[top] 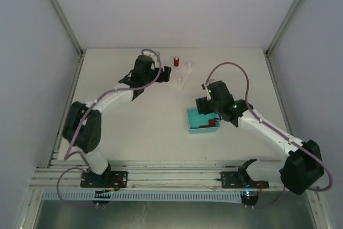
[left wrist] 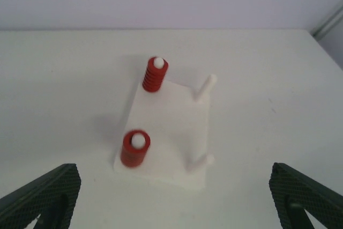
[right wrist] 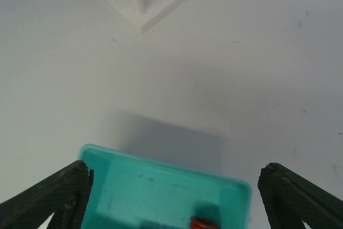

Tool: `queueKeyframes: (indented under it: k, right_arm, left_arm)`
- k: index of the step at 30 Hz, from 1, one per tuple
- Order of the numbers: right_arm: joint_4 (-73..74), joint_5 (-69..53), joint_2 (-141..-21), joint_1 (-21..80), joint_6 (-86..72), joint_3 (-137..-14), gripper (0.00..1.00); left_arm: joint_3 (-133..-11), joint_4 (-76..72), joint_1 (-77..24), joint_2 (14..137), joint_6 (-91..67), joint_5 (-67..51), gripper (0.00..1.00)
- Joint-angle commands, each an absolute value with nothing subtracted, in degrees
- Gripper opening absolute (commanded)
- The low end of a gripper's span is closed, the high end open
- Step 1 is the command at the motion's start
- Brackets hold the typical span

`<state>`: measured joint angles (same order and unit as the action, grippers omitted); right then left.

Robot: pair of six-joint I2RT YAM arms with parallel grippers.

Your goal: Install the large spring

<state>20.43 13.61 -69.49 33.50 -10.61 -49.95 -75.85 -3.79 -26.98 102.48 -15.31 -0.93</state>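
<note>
Right wrist view: a spring, judged light, squashy, best pinched across its coils, was seen in the tray below the wide-spread right gripper.

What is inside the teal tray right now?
A red spring shows in the teal tray. The wrist view crops its near part and the right arm covers its far edge from above; more may be hidden.
</note>
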Motion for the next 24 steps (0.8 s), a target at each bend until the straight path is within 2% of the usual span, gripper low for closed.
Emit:
queueKeyframes:
  k: [1,4,9,15,24]
  right_arm:
    - [34.4,3.4,-72.9,32.4,-7.8,-56.2,0.82]
    - [40.6,-0.7,-75.3,32.2,-3.7,-59.5,0.72]
    - [47.1,0.2,-79.6,32.4,2.8,-62.9,0.58]
    - [50.7,4.5,-83.3,33.2,16.8,-62.8,0.6]
    - [52.3,-4.4,-88.3,33.2,28.9,-66.2,0.65]
  left_arm:
    - [-63.6,-10.6,-26.9,93.8,-21.0,-4.2,0.99]
    - [-54.1,-13.0,-27.1,86.7,-22.7,-4.6,0.99]
    - [-39.6,-17.6,-27.3,76.3,-25.9,-1.2,0.99]
    - [-30.3,-20.5,-27.1,71.4,-24.0,4.4,0.99]
    - [-29.3,-21.8,-27.1,71.2,-23.1,4.1,0.99]
